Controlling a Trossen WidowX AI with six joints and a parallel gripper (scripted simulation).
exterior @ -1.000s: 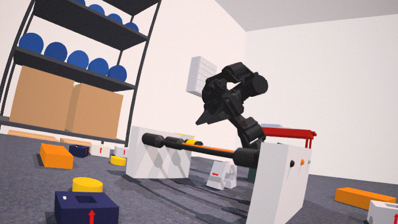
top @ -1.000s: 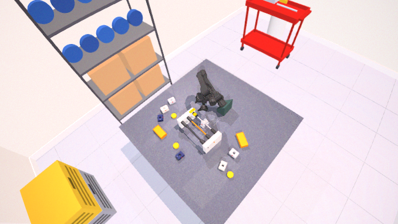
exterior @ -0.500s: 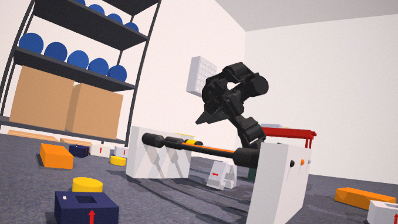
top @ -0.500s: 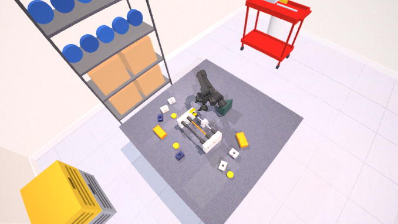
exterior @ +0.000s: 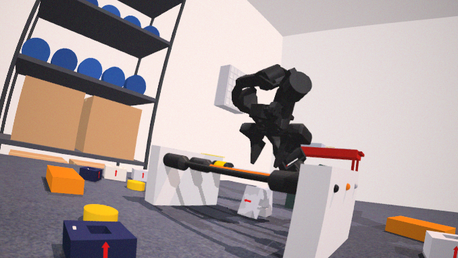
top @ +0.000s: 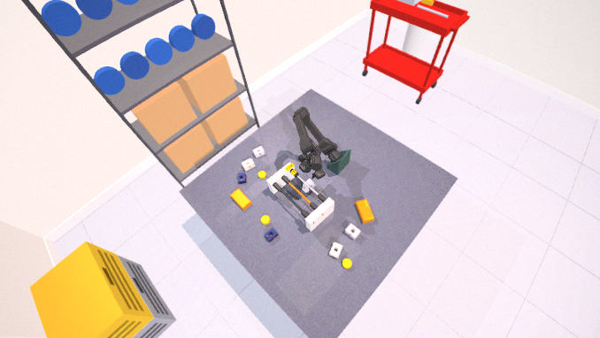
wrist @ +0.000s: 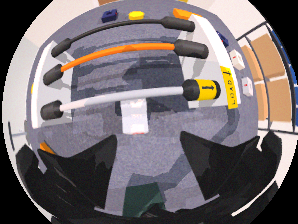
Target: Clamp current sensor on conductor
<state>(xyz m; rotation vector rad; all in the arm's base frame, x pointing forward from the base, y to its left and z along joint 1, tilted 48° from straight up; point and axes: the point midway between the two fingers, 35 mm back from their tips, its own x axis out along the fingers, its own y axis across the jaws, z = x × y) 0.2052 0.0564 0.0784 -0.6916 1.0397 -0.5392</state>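
The open white sensor (top: 305, 188) (exterior: 248, 205) (wrist: 135, 121) stands on the grey table below the pale LOAD conductor (wrist: 125, 96). Its red arrow (exterior: 247, 200) points left in the exterior view, toward the end block with the LOAD side. The yellow LOAD label (top: 289, 167) (wrist: 230, 92) is on that block, beside a yellow sleeve (exterior: 220, 163) (wrist: 207, 90) with a black arrow. My gripper (exterior: 265, 165) (wrist: 148, 137) is open and empty, pointing down, high above the sensor. In the wrist view the sensor lies just beyond and between the fingertips.
An orange conductor (wrist: 120, 49) and a black conductor (wrist: 115, 28) run parallel to the LOAD one between two white end blocks (top: 320, 215) (exterior: 184, 182). Closed white and blue sensors, yellow discs and orange blocks (top: 365, 211) (exterior: 65, 180) lie around. A dark green base (top: 339, 163) is behind.
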